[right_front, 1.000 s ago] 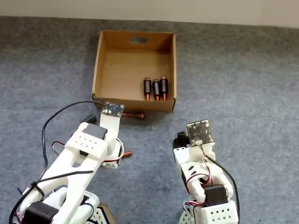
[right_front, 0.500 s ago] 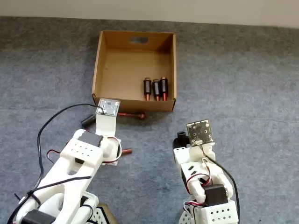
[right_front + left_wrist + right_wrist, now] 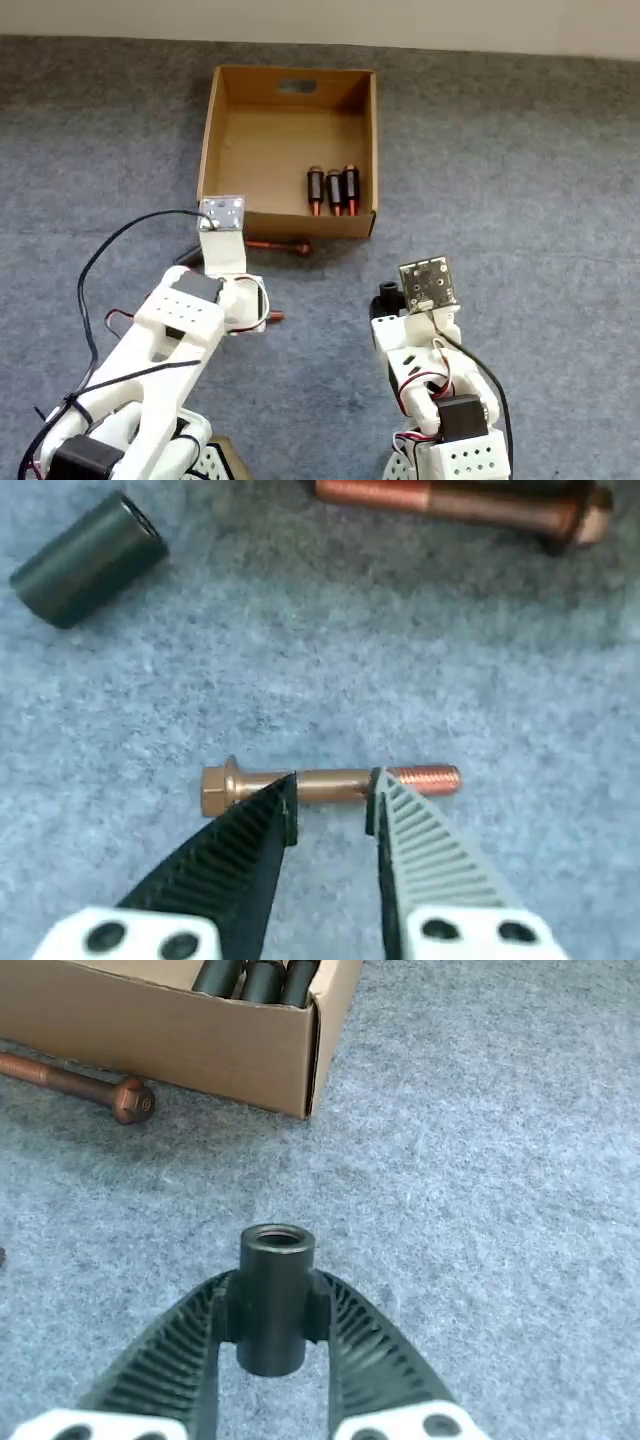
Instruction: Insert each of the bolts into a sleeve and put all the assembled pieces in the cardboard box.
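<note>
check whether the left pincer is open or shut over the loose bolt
Open. The left pincer has a clear gap between its tips, over the bolt lying flat on the carpet.

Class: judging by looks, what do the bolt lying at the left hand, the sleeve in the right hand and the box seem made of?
Bolt: metal, probably copper-plated; shiny orange-brown, cut threads.
Sleeve: likely metal with a matte black finish; threaded bore, though hard plastic is possible.
Box: brown cardboard, matte, with folded walls.

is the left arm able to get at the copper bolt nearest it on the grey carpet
Probably yes: the left claw is open, its tips straddling the copper bolt, nothing in between.
</note>
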Available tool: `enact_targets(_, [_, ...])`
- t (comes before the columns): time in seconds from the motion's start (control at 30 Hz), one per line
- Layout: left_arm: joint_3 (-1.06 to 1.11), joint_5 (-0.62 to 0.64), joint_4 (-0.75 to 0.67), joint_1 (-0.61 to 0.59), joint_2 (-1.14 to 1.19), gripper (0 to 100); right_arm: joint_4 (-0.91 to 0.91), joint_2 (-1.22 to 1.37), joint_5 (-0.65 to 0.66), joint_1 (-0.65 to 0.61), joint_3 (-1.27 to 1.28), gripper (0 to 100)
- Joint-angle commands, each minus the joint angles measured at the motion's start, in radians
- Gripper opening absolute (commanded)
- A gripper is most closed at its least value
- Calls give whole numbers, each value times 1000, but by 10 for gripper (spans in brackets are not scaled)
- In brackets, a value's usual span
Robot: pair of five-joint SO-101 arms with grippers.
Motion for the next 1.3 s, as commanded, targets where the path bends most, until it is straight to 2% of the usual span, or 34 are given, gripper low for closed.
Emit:
enact_targets(0.0, [-116,8,190,-8,-15,161,2,-19,0,10,38,6])
enact_targets(0.13, [-163,11,330,-8,-15,161,2,-19,2,10,38,6])
enact_targets(0.3, [-117,12,331,-8,-7,161,2,-19,2,10,38,6])
enact_targets(0.37, [-81,14,288,-12,-7,161,2,-19,2,10,38,6])
enact_targets(0.53, [62,15,44,-45,-7,161,2,-19,2,10,38,6])
enact_targets(0.63, [97,15,-48,-85,-8,161,2,-19,2,10,38,6])
enact_targets(0.87, [58,26,-64,-111,-15,162,2,-19,2,10,38,6])
enact_targets(1.0, [7,118,-64,-107,-12,164,2,-19,2,10,38,6])
enact_targets(1.27, [-50,196,-66,-97,-8,165,2,-19,2,10,38,6])
